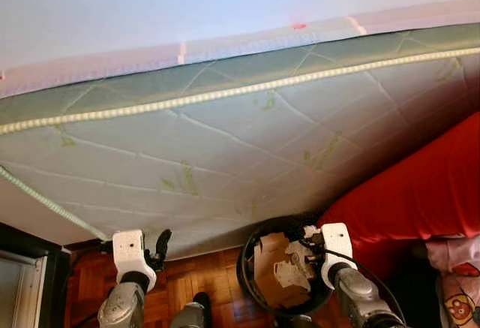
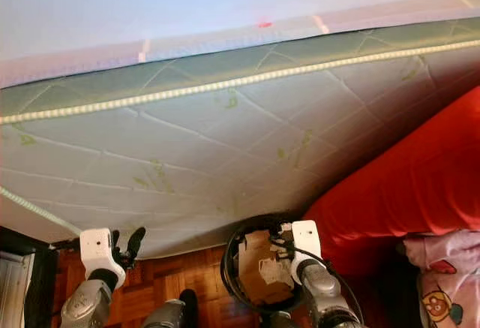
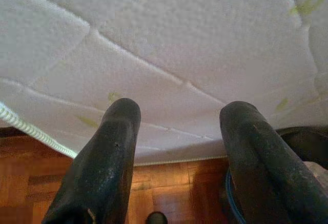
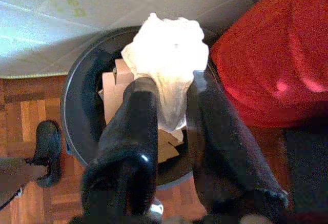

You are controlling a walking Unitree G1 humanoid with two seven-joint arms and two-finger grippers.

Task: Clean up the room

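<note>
Your right gripper (image 4: pixel 171 93) pinches crumpled paper (image 4: pixel 166 55) over black bin (image 4: pixel 77 96) | bin holds cardboard (image 1: pixel 270 268) | left gripper (image 3: pixel 179 131) spread, beside mattress (image 1: pixel 225 140)

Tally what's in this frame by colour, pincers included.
White: 2, mattress, crumpled tissue
Red: 1, blanket
Black: 3, bin, left pincer, right pincer
Brown: 1, cardboard
Total: 7

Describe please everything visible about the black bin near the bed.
The black bin is round, with a dark, smooth-looking rim, and stands upright on the wooden parquet floor beside the mattress and a red cover. Cardboard pieces fill it. The right end effector holds a crumpled white paper above it.
</note>
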